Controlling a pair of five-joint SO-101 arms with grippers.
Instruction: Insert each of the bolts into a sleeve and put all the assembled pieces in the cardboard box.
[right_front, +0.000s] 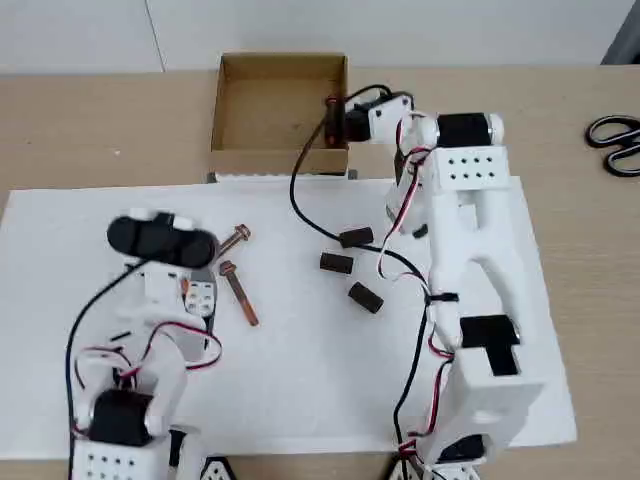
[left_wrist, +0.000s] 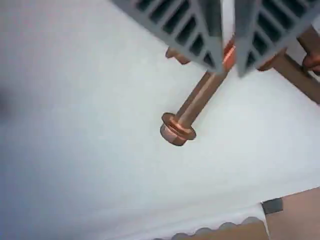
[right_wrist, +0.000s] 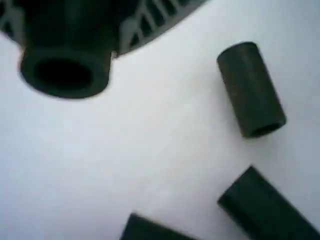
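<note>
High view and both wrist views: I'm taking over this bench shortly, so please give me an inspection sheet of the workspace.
Surface: white sheet on a wooden table.
Job's things: one bolt gripped, second bolt loose; three loose sleeves; cardboard box beyond the sheet, one piece seen inside.
Clutter: scissors on the table.
Grippers: left gripper shut on the bolt; right gripper shut on a fourth sleeve.
Cables: black cable loops over the sheet near the sleeves.
Surroundings: pale wall behind the table.
</note>
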